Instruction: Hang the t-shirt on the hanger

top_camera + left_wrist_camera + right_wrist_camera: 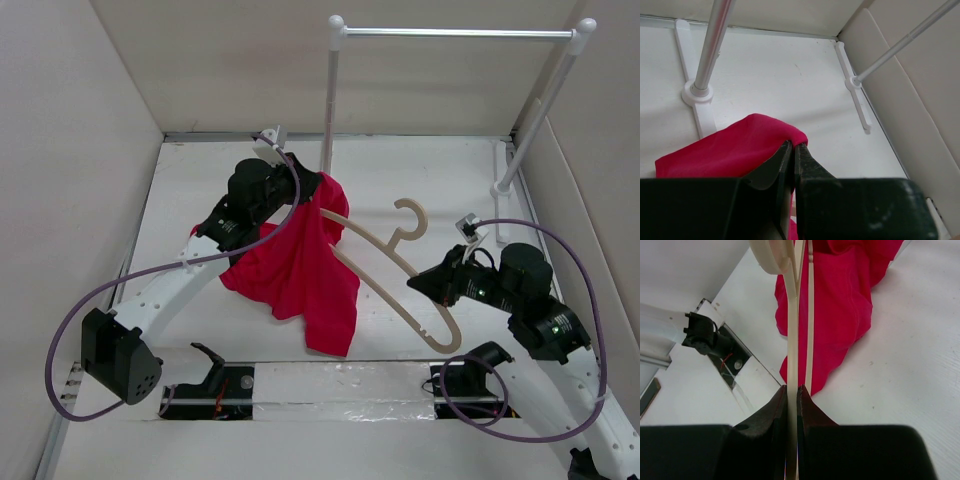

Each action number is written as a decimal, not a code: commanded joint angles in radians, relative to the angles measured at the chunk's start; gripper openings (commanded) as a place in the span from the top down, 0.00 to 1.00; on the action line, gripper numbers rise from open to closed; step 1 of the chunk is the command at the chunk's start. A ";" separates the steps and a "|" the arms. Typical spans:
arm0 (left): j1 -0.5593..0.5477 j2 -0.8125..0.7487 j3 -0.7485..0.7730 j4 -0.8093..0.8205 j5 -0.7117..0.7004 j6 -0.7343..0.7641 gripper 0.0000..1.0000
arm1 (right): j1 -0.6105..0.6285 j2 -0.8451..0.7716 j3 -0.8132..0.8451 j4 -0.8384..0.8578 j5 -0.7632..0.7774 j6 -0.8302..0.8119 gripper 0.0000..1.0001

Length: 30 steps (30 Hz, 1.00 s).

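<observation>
The red t-shirt [300, 265] hangs bunched in the middle of the table, lifted at its top. My left gripper [318, 192] is shut on a fold of its cloth [740, 147], with its jaws closed on the fabric edge [794, 145]. The pale beige hanger [395, 270] slants from the shirt down to the right, its hook [410, 218] pointing up. One end of its arc enters the shirt. My right gripper [420, 283] is shut on the hanger's arm, which runs straight up between the jaws [792, 389] in the right wrist view [792, 315], with the shirt [840, 305] behind it.
A white-posted garment rack [455, 33] with a metal rail stands at the back; its posts and feet show in the left wrist view [697, 92]. Beige walls close in the left, back and right. Black fixtures [215, 375] sit at the near edge.
</observation>
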 commanded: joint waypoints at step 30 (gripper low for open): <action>-0.032 -0.354 0.123 0.026 -0.004 -0.021 1.00 | 0.873 0.451 0.382 0.430 1.240 -0.088 1.00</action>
